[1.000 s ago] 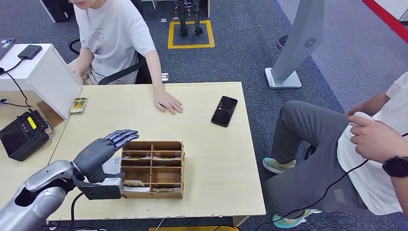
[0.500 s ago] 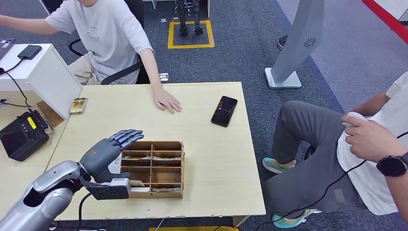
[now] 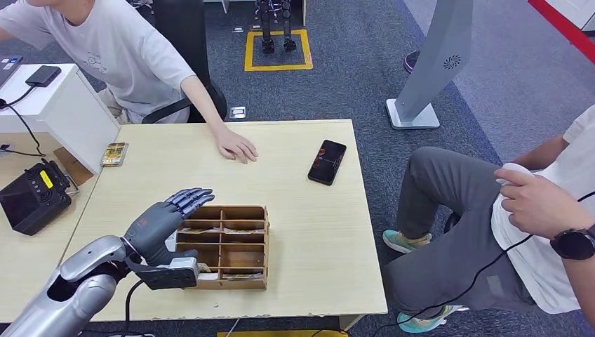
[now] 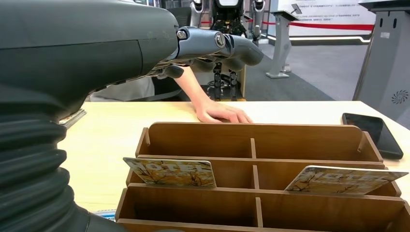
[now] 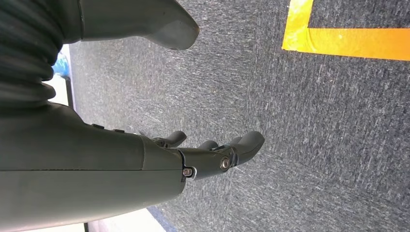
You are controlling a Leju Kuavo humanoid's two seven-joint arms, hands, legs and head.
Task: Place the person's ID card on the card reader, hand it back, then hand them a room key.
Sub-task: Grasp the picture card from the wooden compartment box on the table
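A robot lab: carpet with yellow floor tape (image 3: 278, 50), another robot (image 4: 226, 19) standing

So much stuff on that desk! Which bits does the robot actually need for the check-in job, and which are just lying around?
Part of the job:
- wooden card box
- hotel key cards standing in it
- left robot hand, held over the box's edge, holding nothing
- person's hand resting on the table

Just lying about:
- black phone
- black device on the side desk
- small packet at the table's corner

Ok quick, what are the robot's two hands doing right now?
Left hand: open, holding nothing, fingers stretched out above the wooden box.
Right hand: open, holding nothing, hanging above the carpet floor.
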